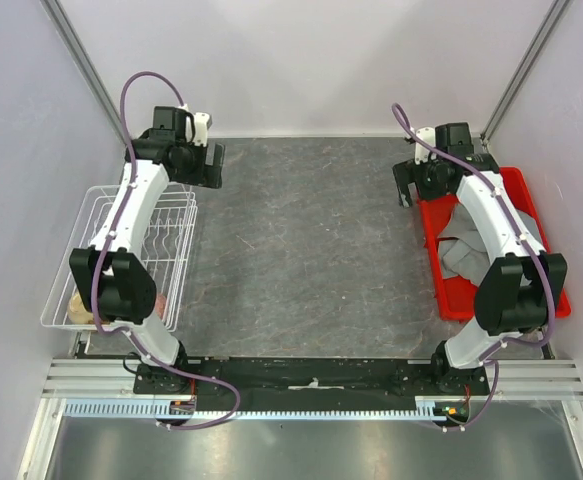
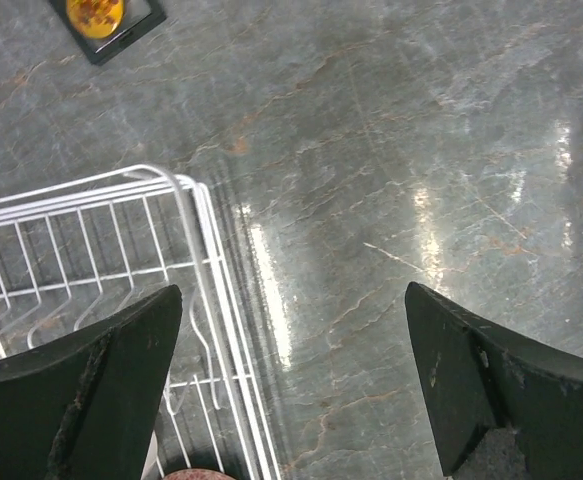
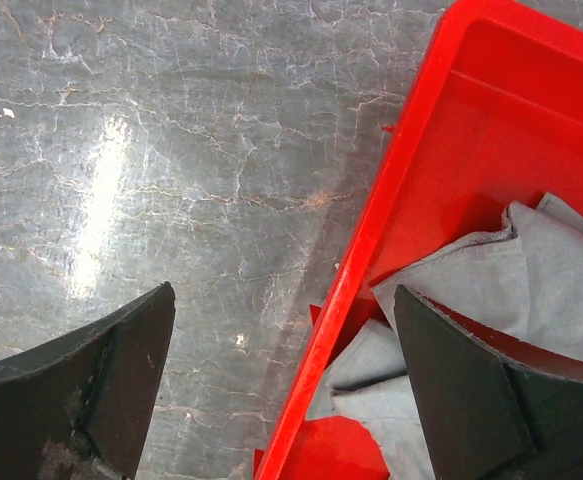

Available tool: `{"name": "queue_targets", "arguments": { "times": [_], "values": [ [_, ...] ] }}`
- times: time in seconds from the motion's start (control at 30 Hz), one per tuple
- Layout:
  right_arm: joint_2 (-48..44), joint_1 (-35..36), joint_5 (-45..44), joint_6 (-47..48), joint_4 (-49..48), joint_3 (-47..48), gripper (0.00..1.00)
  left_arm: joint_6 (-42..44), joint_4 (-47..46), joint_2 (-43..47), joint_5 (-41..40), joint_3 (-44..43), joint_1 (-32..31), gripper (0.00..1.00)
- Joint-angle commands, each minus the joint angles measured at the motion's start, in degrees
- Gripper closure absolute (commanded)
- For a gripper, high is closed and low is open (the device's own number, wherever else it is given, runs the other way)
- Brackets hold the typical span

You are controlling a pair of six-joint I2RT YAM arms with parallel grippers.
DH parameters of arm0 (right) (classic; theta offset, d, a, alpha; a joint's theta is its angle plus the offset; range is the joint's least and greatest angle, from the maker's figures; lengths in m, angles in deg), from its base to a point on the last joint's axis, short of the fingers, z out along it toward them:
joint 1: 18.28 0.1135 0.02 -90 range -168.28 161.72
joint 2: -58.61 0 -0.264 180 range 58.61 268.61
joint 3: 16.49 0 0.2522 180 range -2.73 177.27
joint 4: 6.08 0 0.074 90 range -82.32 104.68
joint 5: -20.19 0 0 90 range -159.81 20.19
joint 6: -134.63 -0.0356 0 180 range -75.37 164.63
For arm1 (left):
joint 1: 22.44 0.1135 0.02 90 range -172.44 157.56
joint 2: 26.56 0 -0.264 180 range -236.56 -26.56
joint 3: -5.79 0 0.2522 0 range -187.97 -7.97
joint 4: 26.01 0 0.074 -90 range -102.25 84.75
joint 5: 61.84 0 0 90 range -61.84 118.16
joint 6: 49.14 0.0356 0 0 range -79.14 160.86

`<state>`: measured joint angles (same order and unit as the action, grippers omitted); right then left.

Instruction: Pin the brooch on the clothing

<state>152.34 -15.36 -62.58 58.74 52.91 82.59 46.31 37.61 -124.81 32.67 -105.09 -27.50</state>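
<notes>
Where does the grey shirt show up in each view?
Top external: shirt crumpled in the red bin, right side.
Left wrist: not in it.
Right wrist: lower right, shirt inside the bin.
Shared landmark: the bin in those two; grey tabletop in all three.

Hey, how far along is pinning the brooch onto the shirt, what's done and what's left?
Nothing looks done yet: the shirt lies crumpled in the red bin, and the brooch sits apart on a black pad on the table. Nothing is in hand: the left gripper and right gripper are open and empty. Left: take the shirt out, lay it flat, fetch the brooch and pin it.
</notes>
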Motion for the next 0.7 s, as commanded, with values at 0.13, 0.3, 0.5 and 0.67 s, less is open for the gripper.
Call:
{"name": "queue_targets", "arguments": {
  "times": [0.13,0.3,0.5,0.67],
  "values": [
    [-5.05,-9.14,-0.19,2.58,4.32,-0.06,0.02,3.24,-3.11,5.62,-0.74,-1.32,-5.56,0.01],
    [-8.21,-19.67,-0.72,9.43,8.2,-2.52,0.02,6.49,-6.09,7.46,1.63,1.13,-9.61,0.0],
    [-11.12,-35.93,-1.07,18.22,12.24,-8.58,0.02,7.56,-12.42,10.45,8.22,7.46,-14.45,0.01],
    [-9.01,-45.7,-0.63,22.36,12.42,-13.24,0.02,6.59,-15.41,10.11,13.32,8.97,-17.0,0.01]
  ]
}}
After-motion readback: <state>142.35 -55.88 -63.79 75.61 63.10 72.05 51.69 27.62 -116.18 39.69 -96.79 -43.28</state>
